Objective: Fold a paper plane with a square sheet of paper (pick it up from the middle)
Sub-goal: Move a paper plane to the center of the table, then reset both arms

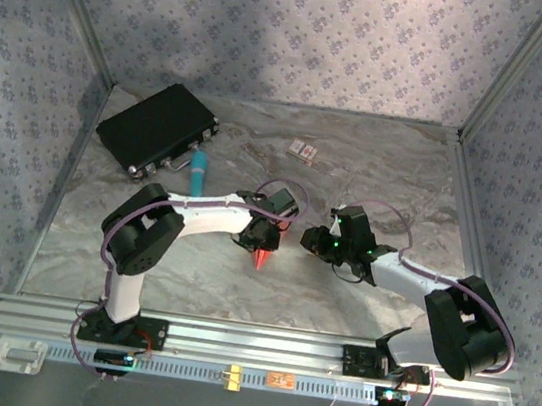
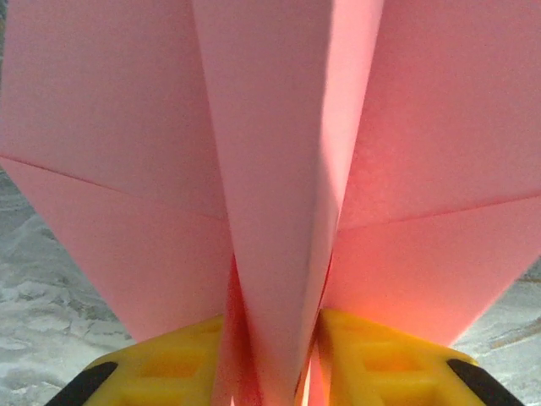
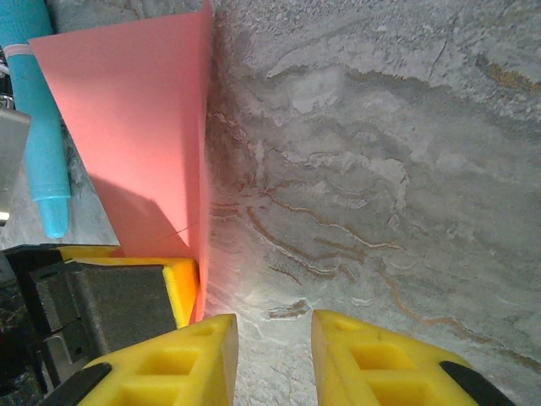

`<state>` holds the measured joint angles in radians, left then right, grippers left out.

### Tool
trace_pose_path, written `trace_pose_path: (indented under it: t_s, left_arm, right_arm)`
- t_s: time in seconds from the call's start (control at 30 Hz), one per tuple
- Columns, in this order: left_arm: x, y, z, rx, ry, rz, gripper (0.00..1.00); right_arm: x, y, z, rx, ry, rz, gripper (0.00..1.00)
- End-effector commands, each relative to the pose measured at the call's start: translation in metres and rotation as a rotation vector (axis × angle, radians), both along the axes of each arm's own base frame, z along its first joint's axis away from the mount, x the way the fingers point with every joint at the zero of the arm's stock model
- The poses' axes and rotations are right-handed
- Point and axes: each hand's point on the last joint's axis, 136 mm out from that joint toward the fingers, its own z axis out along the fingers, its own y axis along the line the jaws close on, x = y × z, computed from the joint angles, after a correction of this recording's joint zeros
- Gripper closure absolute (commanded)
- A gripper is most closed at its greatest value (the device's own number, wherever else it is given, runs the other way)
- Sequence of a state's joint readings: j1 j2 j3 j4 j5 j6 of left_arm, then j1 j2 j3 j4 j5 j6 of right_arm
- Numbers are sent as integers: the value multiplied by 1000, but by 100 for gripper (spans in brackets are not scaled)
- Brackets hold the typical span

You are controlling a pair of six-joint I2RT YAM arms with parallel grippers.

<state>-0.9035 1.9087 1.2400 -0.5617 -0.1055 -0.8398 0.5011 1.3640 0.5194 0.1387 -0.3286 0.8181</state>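
The salmon-pink square sheet of paper stands folded into a pointed paper plane (image 1: pixel 261 257). My left gripper (image 1: pixel 259 234) is around it near the table's middle. In the left wrist view the plane's centre keel (image 2: pixel 279 169) runs down between the two yellow fingers (image 2: pixel 169 372), which touch it on either side, and the wings spread out left and right. My left gripper (image 2: pixel 272 338) is part open around that keel. My right gripper (image 1: pixel 321 240) sits just right of it. Its jaws (image 3: pixel 273 338) are open over bare table, and one wing of the paper plane (image 3: pixel 144 127) shows at their left.
A teal marker (image 1: pixel 197 165) lies behind the left arm, also visible beside the paper as the teal marker (image 3: pixel 38 110). A black case (image 1: pixel 158 127) lies at the back left and a small patterned card (image 1: pixel 303 150) at the back centre. Papered walls enclose the marbled table (image 1: pixel 395 180).
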Motion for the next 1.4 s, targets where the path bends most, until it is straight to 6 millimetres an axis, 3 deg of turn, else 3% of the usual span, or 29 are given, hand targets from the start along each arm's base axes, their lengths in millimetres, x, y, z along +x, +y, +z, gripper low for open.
trace_pose_path:
  t_s: [0.0,0.57,0.9,1.2,1.37]
  left_arm:
    - [-8,13,-18,85,55,18,70]
    - [-7,13,-13,103,46,68,60]
    - [2,9,25,37,-38,99,60]
    - [0,14,50,-18,-81,121,56]
    - [4,24,74,-47,-165,124,53]
  right_arm:
    - [-2,-7,-1,-14,-7,-4,70]
    - [-5,-14,0,-17,-10,-21,68]
    - [-1,-17,14,-29,-60,-8,65]
    - [6,-52,38,-115,-119,-76,57]
    - [14,-88,59,-240,-177,-150,48]
